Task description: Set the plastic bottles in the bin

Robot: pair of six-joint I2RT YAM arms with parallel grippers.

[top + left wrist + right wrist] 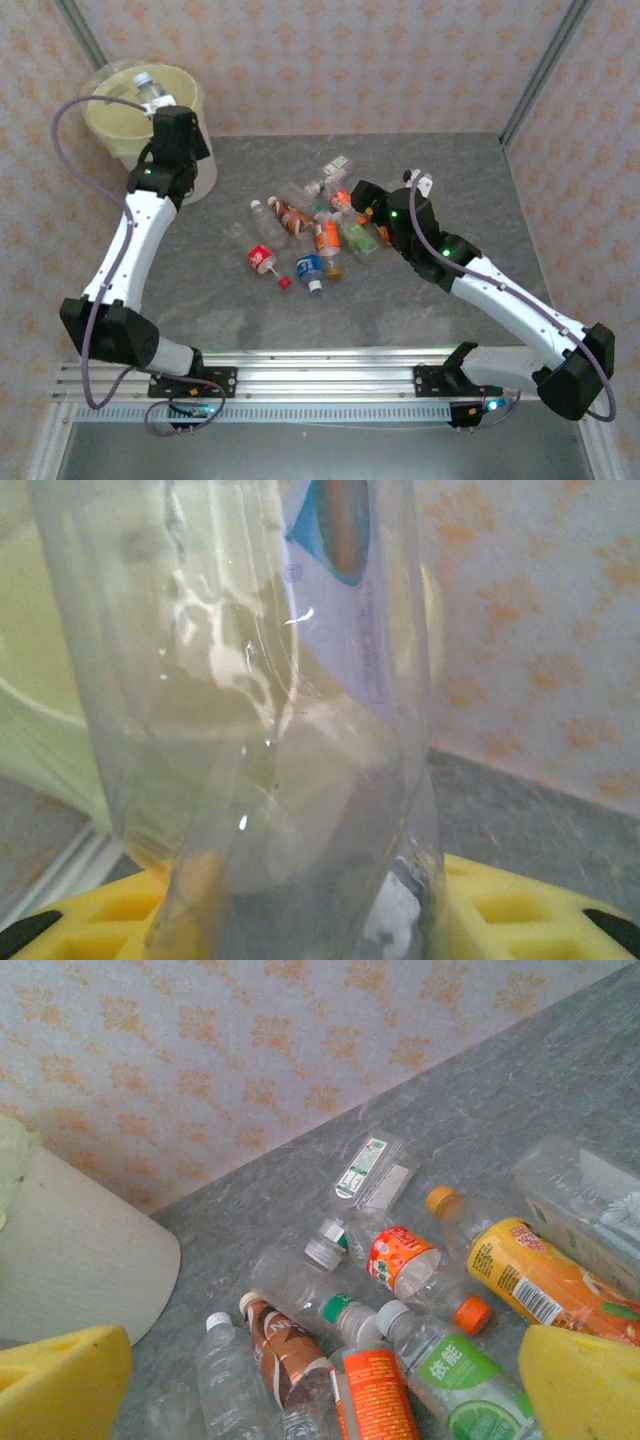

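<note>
The left jaws, clamped on a clear bottle (150,92), hold it over the bin (201,115), seemingly for dropping, while the right jaws stand wide apart above the other bottles (310,235) heaped on the worktop (450,190).

Bottles (305,235) crowded mid-table, touching and overlapping; scant gaps for fingers. Bare table (190,300) open on near-left side, also far right. Bin (203,160) blocked far-left corner; mouth partly taken by left gripper (160,105) clamping clear bottle (150,88). Right gripper (355,200), jaws wide, hung over pile's right edge.
</note>
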